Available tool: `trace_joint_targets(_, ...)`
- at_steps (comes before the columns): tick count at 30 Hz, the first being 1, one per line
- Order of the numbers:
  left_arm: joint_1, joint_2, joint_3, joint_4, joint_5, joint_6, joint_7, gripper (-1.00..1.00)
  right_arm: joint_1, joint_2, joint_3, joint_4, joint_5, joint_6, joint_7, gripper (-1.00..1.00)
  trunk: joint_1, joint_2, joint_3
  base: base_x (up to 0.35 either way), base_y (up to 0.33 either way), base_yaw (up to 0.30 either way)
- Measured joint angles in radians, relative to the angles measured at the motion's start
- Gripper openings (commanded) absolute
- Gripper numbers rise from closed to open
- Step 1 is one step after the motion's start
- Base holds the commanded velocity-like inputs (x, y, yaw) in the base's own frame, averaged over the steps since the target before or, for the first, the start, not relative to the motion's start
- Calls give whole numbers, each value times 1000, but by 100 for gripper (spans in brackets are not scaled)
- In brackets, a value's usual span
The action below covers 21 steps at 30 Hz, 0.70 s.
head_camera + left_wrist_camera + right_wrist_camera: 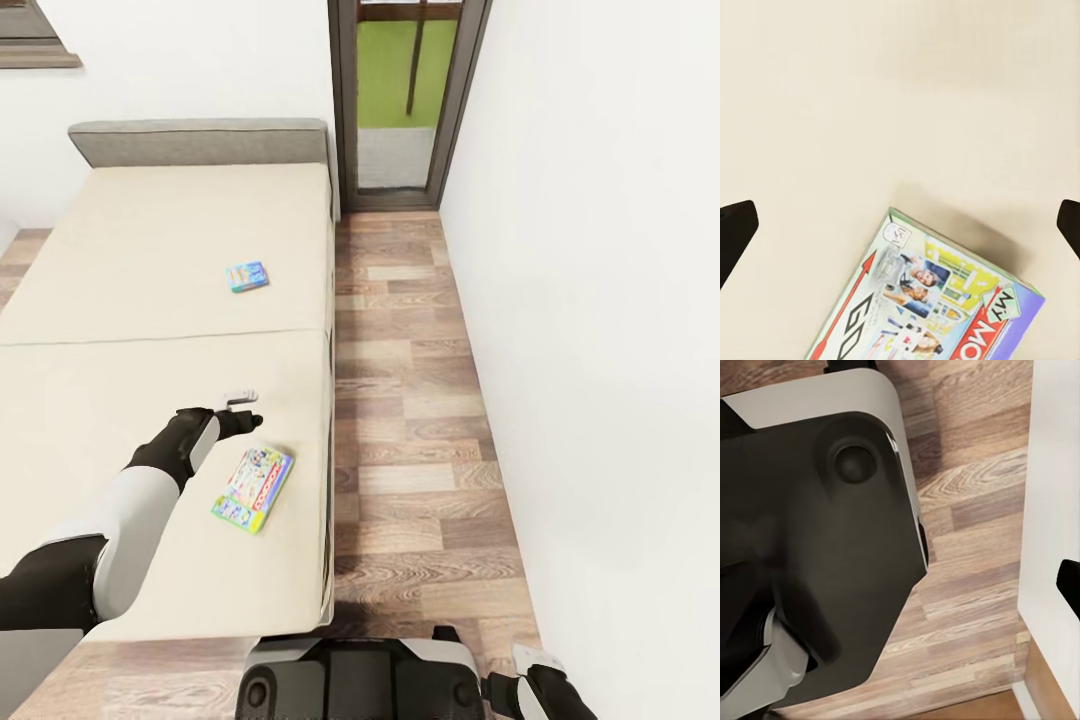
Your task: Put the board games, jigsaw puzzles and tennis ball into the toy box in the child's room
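Cream bed [150,260]: left arm outstretched, jaws spread wide above a board game [930,300].

We see the cream bed [150,300] (seam across the middle) carrying two board games: blue box [247,276] farther up, greenish box [254,488] near the edge.
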Motion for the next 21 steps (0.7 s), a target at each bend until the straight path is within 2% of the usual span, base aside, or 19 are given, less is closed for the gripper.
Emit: trace_joint_targets(21,0,0,-2,1,0,-10,0,100,0,-1,0,0,0,0,0,100,0,0,-34,0,0,0)
